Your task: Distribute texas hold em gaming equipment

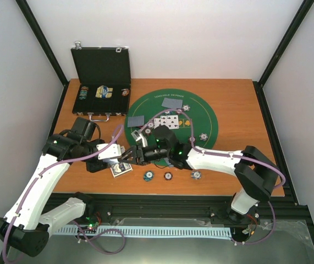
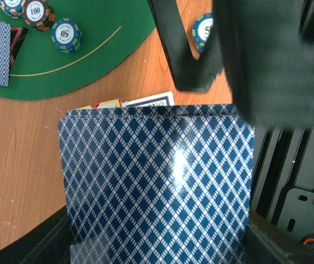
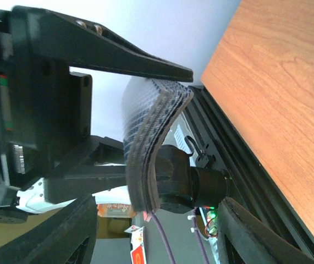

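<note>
Card deck (image 2: 157, 165) clamped tight in left gripper (image 2: 157, 245), up off table (image 1: 239, 110) nr green mat (image 1: 206, 115). Right gripper (image 1: 130, 156) half open round its edge, holding nothing (afaict). Could grab several cards at once, or pop bowed deck loose w/ a hard pinch.

High rear overview; wrist close-ups sharing the deck (image 2: 157, 181)

The cards (image 2: 157, 181) carry a blue-and-white diamond lattice on their backs, a chip (image 2: 66, 35) is striped blue and pale green with a white centre, the round mat (image 2: 63, 77) is green with a thin yellow line, the bench (image 2: 19, 165) is orange-brown wood grain, and the case (image 1: 100, 66) is black.
</note>
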Action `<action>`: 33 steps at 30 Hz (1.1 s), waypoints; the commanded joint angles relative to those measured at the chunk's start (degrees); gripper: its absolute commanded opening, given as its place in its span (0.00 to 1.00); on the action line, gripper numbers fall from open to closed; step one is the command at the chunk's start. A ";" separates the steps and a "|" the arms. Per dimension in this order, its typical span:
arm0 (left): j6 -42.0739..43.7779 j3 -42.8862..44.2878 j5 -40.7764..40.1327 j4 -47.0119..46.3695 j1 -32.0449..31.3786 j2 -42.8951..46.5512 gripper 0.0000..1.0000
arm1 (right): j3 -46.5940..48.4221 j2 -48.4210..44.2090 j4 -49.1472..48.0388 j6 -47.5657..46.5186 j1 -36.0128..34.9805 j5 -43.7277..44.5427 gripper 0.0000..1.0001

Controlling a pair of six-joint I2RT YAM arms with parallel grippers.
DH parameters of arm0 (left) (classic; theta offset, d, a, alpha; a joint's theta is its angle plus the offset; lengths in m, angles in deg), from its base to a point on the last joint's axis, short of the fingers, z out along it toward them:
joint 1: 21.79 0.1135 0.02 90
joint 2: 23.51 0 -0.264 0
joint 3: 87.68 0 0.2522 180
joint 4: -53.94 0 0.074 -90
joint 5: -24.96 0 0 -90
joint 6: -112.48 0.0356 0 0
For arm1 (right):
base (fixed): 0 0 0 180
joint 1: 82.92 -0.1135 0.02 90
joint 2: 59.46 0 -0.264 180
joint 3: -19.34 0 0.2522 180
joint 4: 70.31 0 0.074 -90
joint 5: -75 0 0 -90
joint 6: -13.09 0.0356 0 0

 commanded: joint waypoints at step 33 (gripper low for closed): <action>0.45 2.32 1.13 0.72 0.06 0.74 0.16 | 0.94 11.68 -12.29 11.07 -0.05 -1.53 0.37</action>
